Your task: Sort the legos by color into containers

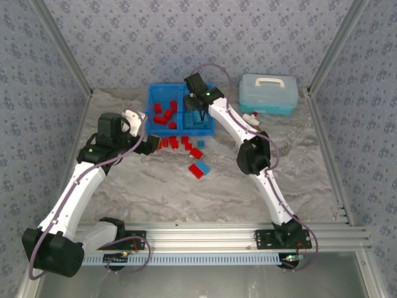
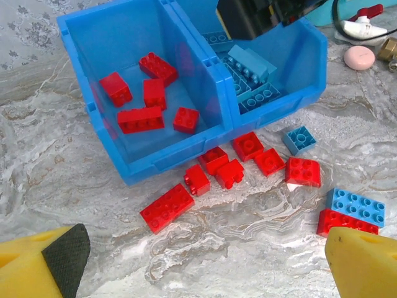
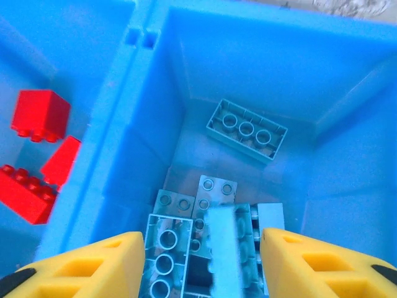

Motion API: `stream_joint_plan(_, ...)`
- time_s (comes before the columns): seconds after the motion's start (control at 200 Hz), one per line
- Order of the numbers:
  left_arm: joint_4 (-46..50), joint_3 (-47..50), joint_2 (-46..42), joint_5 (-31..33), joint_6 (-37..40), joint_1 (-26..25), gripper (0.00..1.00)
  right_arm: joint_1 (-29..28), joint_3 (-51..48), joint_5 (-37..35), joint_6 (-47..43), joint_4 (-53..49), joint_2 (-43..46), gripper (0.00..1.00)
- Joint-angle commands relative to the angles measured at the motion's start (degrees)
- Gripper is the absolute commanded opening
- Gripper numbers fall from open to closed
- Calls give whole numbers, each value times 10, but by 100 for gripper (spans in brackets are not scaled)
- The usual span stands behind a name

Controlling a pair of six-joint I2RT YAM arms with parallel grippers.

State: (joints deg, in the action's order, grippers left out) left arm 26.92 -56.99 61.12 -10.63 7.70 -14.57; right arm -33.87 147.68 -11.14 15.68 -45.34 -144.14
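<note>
Right wrist view looks down into the right box (image 3: 248, 62) of the bright blue plastic bin, where light blue studded bricks (image 3: 247, 129) lie. The right claw (image 3: 198, 239) hangs half open there. A blurry light blue brick (image 3: 223, 261) between its fingers looks let go. The left claw (image 2: 205, 248), wide open and empty, hangs over small red plastic bricks (image 2: 166, 208) on the grey marbled table (image 2: 74, 180). Next, it likely must pinch one for the left box (image 2: 124, 37).

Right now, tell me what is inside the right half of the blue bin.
Light blue bricks lie in the right half, several heaped together and one apart from them. The open right gripper hangs above them. What lies under the heap is covered.
</note>
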Motion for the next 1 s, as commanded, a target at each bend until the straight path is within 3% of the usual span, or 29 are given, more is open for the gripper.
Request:
stream_joint_plan(0.0, -14, 10, -1, 19, 15, 5, 99, 1, 22, 7, 12, -30, 76, 54)
stream_joint_plan(0.115, -53, 29, -1, 27, 12, 19, 99, -7, -41, 24, -9, -49, 158, 56)
stream_joint_plan(0.235, -77, 39, -2, 18, 6, 45, 99, -14, -201, 57, 4, -46, 271, 59)
stream_joint_plan(0.38, -58, 20, 19, 45, -2, 49, 99, -42, -479, 92, 18, 96, 425, 64)
stream_joint_plan(0.46, -41, 6, 33, 69, -31, 50, 99, -66, -573, 95, 20, 166, 478, 74)
stream_joint_plan(0.59, 59, -39, 88, 163, -161, 34, 99, -86, -611, 72, 54, 153, 518, 89)
stream_joint_plan(0.645, 71, -34, 111, 158, -231, 27, 99, -90, -633, 69, 53, 153, 536, 92)
stream_joint_plan(0.749, -4, 21, 141, 140, -315, 9, 99, -87, -668, 62, 63, 152, 568, 95)
stream_joint_plan(0.854, -69, 37, 184, 132, -331, -8, 99, -83, -675, 87, 73, 138, 585, 95)
stream_joint_plan(0.994, -62, 0, 265, 154, -308, -18, 99, -90, -693, 84, 76, 117, 611, 96)
